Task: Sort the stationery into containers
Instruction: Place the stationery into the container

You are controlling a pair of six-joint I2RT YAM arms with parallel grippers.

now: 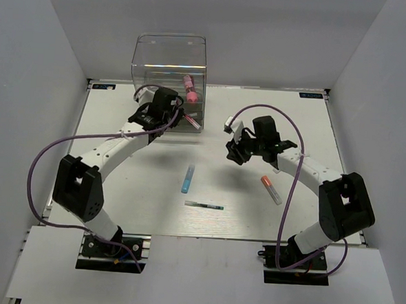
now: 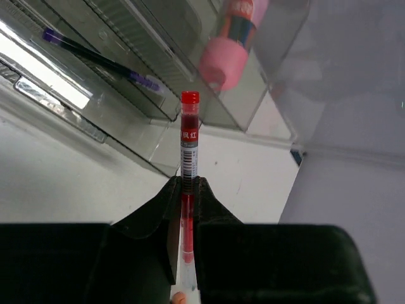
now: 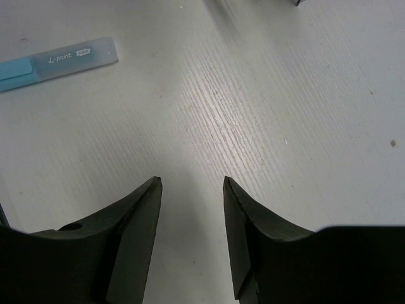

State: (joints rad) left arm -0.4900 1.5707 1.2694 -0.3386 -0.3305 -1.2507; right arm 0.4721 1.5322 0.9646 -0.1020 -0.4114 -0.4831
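Note:
My left gripper [image 1: 172, 112] [image 2: 187, 182] is shut on a thin red pen [image 2: 188, 152], whose capped end points at the open front of the clear plastic box [image 1: 169, 57] [image 2: 126, 95]. The red pen also shows in the top view [image 1: 192, 122]. A chunky pink tube [image 1: 189, 86] [image 2: 231, 41] and a dark pen [image 2: 95, 58] lie inside the box. My right gripper [image 1: 235, 152] [image 3: 192, 182] is open and empty above the bare table. A light-blue marker [image 1: 188, 179] [image 3: 57, 58], a teal pen [image 1: 204, 205] and an orange-capped clear marker [image 1: 270, 188] lie on the table.
White walls close in the table [image 1: 308, 124] on the left, right and back. The box stands at the back left edge. Purple cables loop beside both arms.

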